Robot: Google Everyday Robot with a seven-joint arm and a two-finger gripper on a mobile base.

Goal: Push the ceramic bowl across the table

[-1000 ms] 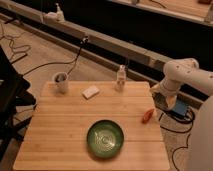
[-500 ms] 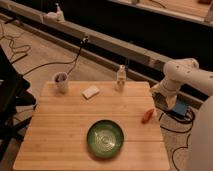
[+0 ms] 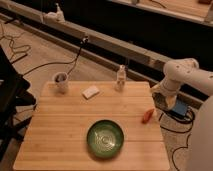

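Observation:
The green ceramic bowl [image 3: 105, 139] with a pale swirl inside sits on the light bamboo table [image 3: 55, 135], near the front edge and slightly right of centre. My white arm [image 3: 182, 75] reaches in from the right, beyond the table's right edge. My gripper [image 3: 160, 96] hangs at the arm's end just off the table's far right corner, well apart from the bowl and above and behind it in the view.
A small white mug [image 3: 61, 82] stands at the back left. A white flat pad [image 3: 91, 92] and a small bottle [image 3: 120, 79] sit at the back. An orange-red object [image 3: 146, 116] lies near the right edge. A blue box [image 3: 179, 108] and cables are on the floor.

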